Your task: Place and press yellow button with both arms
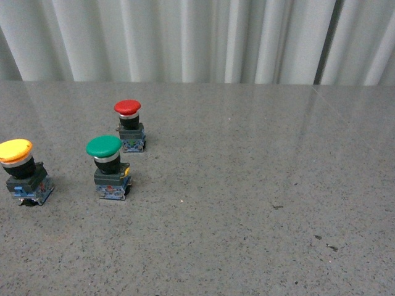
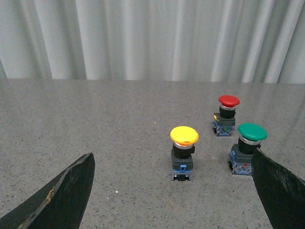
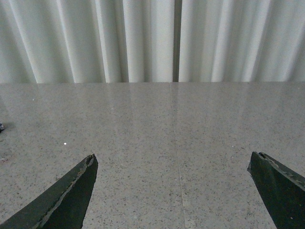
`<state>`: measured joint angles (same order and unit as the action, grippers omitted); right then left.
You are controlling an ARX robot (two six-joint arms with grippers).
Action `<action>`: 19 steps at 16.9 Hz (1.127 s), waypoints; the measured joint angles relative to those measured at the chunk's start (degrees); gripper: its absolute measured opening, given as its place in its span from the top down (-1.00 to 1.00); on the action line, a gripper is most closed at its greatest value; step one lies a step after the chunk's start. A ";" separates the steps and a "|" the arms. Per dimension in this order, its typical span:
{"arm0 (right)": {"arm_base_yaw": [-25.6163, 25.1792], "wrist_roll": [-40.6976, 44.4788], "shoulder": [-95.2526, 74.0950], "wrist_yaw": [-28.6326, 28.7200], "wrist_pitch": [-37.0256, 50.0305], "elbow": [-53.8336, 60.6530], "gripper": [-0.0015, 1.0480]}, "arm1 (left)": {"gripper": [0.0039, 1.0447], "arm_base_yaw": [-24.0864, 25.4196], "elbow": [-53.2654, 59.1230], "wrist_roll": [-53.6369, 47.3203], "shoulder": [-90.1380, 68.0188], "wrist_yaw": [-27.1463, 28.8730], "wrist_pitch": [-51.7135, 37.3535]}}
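On grey speckled tabletop (image 1: 247, 216), far left: yellow mushroom-capped push button (image 1: 18, 169), upright, untouched. Black-fingered left gripper (image 2: 171, 157) spread wide, empty, facing it; right gripper (image 3: 171, 160) likewise spread, empty. Placing and pressing not yet begun.

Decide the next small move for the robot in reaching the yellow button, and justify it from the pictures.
Probably ease the left gripper forward toward the yellow button. Its jaws stand wide open and empty, and the left wrist view shows the button upright on the table straight ahead, untouched. The green button stands close beside it, so a slow, centred approach seems wise.
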<state>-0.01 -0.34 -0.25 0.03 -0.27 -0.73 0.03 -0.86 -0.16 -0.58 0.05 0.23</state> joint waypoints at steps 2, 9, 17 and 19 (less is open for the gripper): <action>0.00 0.00 0.00 0.00 0.02 0.00 -0.87 | -0.88 0.00 0.00 0.02 0.00 0.00 0.00; 0.00 0.00 0.00 -0.02 0.00 0.00 -0.87 | -0.88 0.00 0.00 0.02 0.00 0.00 0.00; 0.00 0.00 0.00 -0.02 0.00 0.00 -0.87 | -0.88 0.00 0.00 0.02 0.00 0.00 0.00; 0.00 0.00 0.00 0.00 0.02 0.00 -0.87 | -0.88 -2.40 -1.16 0.76 -1.79 6.23 3.56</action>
<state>-0.01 -0.34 -0.25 0.03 -0.25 -0.73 -2.37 -2.02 0.60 -2.37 6.28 3.79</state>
